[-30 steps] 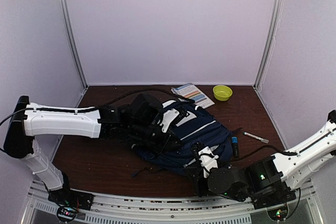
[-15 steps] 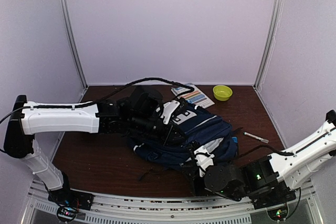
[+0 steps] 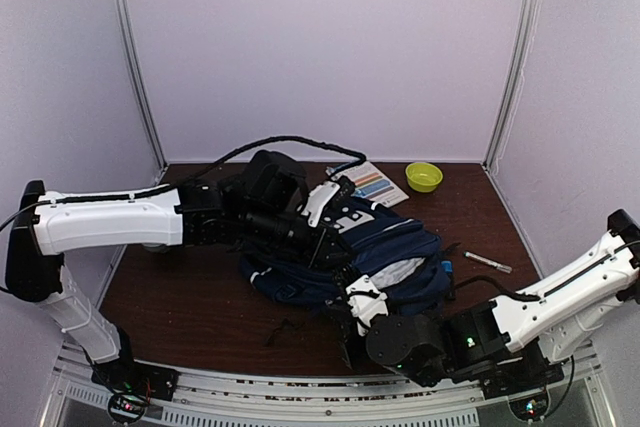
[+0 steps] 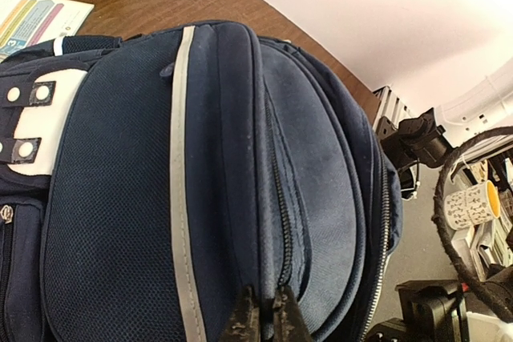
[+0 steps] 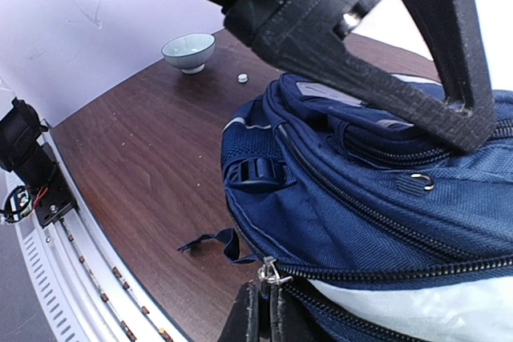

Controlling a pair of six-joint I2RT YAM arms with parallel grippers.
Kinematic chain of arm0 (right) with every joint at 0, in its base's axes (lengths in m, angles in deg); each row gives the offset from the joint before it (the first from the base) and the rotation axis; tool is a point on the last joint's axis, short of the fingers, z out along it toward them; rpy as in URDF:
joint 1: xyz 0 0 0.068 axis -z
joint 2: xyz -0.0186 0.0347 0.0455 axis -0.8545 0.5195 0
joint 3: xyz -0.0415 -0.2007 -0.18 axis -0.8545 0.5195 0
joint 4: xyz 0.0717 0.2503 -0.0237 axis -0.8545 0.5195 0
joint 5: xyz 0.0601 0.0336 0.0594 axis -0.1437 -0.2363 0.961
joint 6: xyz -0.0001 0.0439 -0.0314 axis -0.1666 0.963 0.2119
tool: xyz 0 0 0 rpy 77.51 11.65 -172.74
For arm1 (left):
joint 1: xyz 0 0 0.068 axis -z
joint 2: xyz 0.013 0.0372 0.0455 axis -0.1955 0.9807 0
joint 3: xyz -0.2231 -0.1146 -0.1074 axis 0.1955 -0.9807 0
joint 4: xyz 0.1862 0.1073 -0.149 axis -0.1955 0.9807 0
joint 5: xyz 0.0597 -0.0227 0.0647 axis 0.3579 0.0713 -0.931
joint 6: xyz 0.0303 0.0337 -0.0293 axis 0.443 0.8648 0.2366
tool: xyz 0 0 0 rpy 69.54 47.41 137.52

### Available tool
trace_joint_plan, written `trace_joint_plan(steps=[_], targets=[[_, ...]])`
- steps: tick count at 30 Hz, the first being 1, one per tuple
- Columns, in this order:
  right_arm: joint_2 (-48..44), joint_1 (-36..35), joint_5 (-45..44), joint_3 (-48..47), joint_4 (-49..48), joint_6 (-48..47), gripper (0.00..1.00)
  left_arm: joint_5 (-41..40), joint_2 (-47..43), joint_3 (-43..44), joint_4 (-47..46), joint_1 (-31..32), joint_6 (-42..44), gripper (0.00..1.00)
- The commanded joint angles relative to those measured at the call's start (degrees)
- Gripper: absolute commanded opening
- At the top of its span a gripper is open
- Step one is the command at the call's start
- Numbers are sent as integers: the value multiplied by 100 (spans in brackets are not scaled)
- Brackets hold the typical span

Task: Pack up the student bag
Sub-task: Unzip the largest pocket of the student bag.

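- Backpack, that is the student bag (image 3: 385, 242), lies near the middle of the brown table (image 3: 190, 287), between the two arms. Its navy front side is turned up.
- Left gripper (image 4: 264, 319) is clenched. Its two dark tips are pressed together on a raised fold of the bag's fabric, just beside a zipper line.
- One grey-white stripe (image 4: 178, 198) runs along the bag's front, close to that fold.
- A white patch (image 4: 36, 130) with round snaps is on the end of the bag that points to the back wall.
- Right gripper (image 5: 263, 310) is clenched too, at the edge of the bag nearest to the arm bases. The small metal zipper pull (image 5: 271, 272) sits right at its tips and seems pinched between them.
- White material (image 5: 401, 310) shows under this zipper.
- A black buckle (image 5: 256, 172) is on the bag's corner, and a loose strap end (image 5: 210, 242) rests on the table below it.
- Behind the bag lies a booklet (image 3: 372, 182) with coloured bars, and a yellow bowl (image 3: 423, 176) stands just beside it, near the back wall.
- A pen (image 3: 488, 263) lies on the table to the right of the bag, apart from it.
- In the right wrist view a pale bowl (image 5: 188, 50) and a small white round thing (image 5: 242, 78) are on the table beyond the bag, well apart from it.
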Motion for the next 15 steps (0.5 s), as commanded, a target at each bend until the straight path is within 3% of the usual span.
trace_joint_plan(steps=[1,15], targets=[[134,16,-514,-89,-421,-111,0,259,-379,237,-828,41,-127,0],[971,29,-376,-744,-127,-80,0,243,-512,26,-981,41,-129,0]])
